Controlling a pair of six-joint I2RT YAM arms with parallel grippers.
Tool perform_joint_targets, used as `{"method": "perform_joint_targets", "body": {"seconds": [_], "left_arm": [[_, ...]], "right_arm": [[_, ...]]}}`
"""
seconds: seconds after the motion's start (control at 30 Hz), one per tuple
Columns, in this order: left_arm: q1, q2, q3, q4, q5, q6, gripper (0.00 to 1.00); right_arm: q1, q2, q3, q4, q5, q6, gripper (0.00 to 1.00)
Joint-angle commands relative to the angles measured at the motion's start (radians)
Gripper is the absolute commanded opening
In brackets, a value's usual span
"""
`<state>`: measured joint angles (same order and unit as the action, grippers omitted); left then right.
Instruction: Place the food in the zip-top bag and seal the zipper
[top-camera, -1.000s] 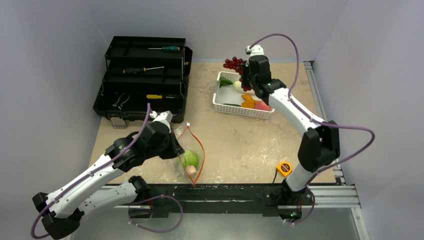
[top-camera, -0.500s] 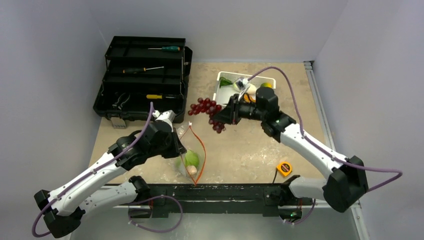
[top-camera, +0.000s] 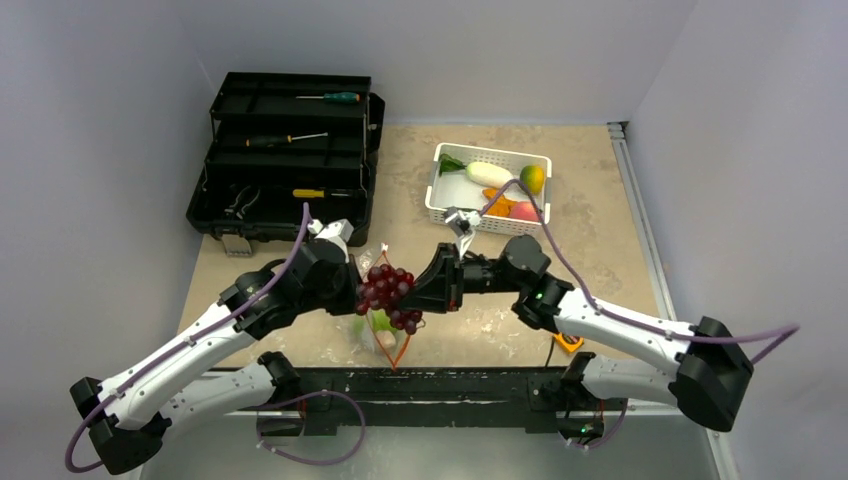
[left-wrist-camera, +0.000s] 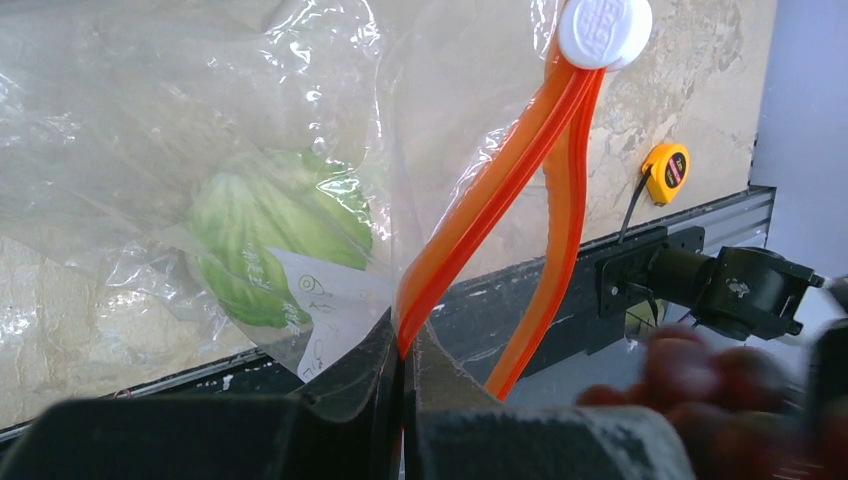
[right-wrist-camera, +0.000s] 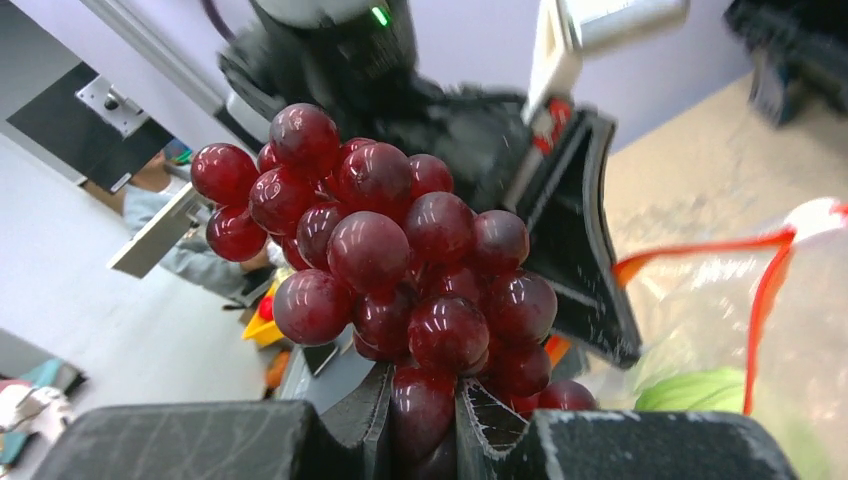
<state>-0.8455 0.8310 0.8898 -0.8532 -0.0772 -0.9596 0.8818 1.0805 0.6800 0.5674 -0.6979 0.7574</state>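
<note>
Beige marbled table (top-camera: 600, 230) under plain grey walls. Near the 6 o'clock edge, bag (left-wrist-camera: 150, 120) lying with mouth lifted, cabbage (left-wrist-camera: 270, 240) already inside. Clamped tight on one lip of the zipper (left-wrist-camera: 565, 200) by the left gripper (left-wrist-camera: 403, 352), slider (left-wrist-camera: 604, 30) at the far end, the two orange strips parted into a narrow loop.

Pinched in the right gripper (right-wrist-camera: 420, 405), jaws nearly closed on the bunch's near end: grapes (right-wrist-camera: 400, 270), overlapping the bag's mouth in the top view, just at 3 o'clock of the left jaws. Long axis of the opening running 12 to 6; bunch reaching in from 3 o'clock, so across it.

Judged next: lower the bunch through the loop and let go. Right arm carrying the load, left merely holding the mouth up. Likely snag: bunch wider than the gap, berries catching on the free strip.

Elsewhere: basket (top-camera: 436, 205) with the other food (top-camera: 490, 173) at 1 o'clock, well apart; toolbox (top-camera: 285, 160) at 11; tape measure (left-wrist-camera: 665, 172) at 5, by the right arm. Nothing seen between grapes and bag.
</note>
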Motion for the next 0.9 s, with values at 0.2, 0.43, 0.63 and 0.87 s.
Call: {"method": "perform_joint_targets", "body": {"seconds": [0.2, 0.43, 0.63, 0.87], "left_arm": [[-0.003, -0.02, 0.012, 0.02, 0.017, -0.021, 0.0], [-0.003, -0.028, 0.015, 0.025, 0.021, -0.024, 0.0], [-0.003, -0.015, 0.018, 0.033, 0.028, -0.024, 0.0], [-0.003, -0.015, 0.02, 0.034, 0.032, -0.028, 0.0]], "right_arm": [[0.075, 0.115, -0.052, 0.198, 0.174, 0.022, 0.0], [0.101, 0.157, -0.08, 0.18, 0.245, -0.066, 0.05], [0.128, 0.197, -0.007, 0.053, 0.363, -0.162, 0.15], [0.147, 0.269, 0.099, -0.052, 0.428, -0.244, 0.28]]}}
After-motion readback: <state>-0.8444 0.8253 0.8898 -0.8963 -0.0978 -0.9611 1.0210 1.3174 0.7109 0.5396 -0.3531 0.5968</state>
